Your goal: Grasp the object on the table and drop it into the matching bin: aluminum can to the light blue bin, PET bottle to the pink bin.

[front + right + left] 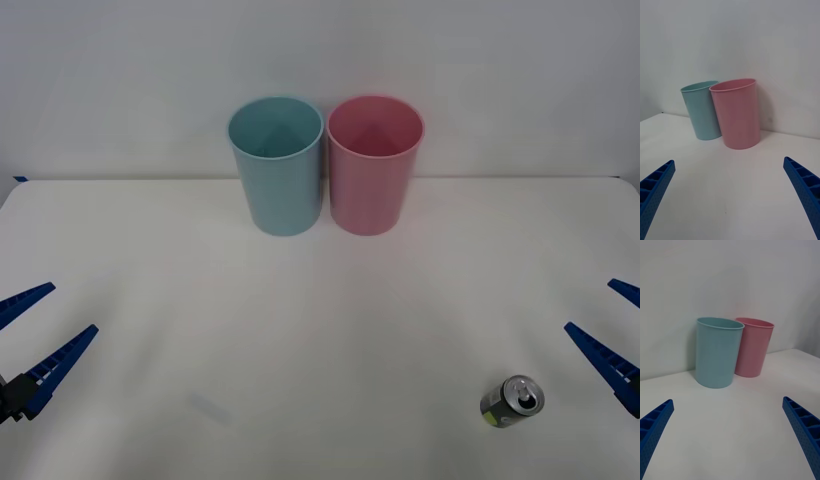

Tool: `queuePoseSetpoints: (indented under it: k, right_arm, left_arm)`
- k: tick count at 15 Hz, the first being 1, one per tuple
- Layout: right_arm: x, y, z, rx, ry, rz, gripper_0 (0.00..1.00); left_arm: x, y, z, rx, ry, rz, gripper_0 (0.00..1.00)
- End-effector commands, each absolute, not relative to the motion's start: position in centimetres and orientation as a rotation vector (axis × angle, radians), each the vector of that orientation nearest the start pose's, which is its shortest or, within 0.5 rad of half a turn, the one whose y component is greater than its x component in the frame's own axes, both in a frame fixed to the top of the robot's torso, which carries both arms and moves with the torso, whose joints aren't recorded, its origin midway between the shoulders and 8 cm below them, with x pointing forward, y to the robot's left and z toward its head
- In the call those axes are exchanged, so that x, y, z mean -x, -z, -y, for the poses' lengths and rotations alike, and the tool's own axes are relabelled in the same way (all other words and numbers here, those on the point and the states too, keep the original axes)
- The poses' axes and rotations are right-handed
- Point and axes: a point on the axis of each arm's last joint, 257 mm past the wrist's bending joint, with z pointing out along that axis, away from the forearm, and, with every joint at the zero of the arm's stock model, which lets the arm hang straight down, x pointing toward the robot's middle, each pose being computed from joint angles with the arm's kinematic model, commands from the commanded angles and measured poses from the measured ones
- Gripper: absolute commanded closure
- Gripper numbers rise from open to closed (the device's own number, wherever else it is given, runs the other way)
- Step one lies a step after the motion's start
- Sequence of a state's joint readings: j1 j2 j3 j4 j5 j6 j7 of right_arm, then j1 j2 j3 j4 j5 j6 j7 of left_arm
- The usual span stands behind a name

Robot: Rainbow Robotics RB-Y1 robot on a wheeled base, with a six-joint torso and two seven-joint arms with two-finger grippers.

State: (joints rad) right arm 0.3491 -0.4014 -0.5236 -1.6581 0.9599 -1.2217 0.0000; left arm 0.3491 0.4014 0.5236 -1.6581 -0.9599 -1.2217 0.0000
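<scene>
Both grippers are cut off by the edges of the front view: of the left gripper (28,335) two blue fingers reach in from the left edge, and of the right gripper (622,325) the upper finger shows just its tip at the right edge. The can's (512,402) label is too small to read; its silver top with the pull tab faces up, and it seems to lean a little.

Each gripper is spread wide and holds nothing, its fingers clear of the table (320,330). The can stands on the table near the front right, just inward of the right gripper and not touching it. The blue bin (276,166) and the pink bin (375,165) stand upright side by side at the table's far middle, blue on the left, their sides close or touching.
</scene>
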Motion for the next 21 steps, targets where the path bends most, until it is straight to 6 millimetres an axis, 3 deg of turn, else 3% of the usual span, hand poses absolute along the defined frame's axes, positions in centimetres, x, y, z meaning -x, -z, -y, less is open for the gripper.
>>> queuePoseSetpoints:
  k: [1, 8, 14, 21]
  right_arm:
    - [-34.0, 16.9, 32.8, 0.46, -0.573, -1.437, 0.0]
    - [-32.8, 17.0, 33.0, 0.514, -0.575, -1.48, 0.0]
    - [-30.9, 19.7, 34.9, 0.56, -0.593, -1.565, 0.0]
    - [-28.9, 21.9, 35.3, 0.644, -0.642, -1.595, 0.0]
  left_arm:
    - [-34.2, 16.9, -33.0, -0.465, 0.567, -1.441, 0.0]
    - [-34.2, 16.9, -33.0, -0.465, 0.567, -1.441, 0.0]
    - [-34.2, 16.9, -33.0, -0.465, 0.567, -1.441, 0.0]
    - [-34.2, 16.9, -33.0, -0.465, 0.567, -1.441, 0.0]
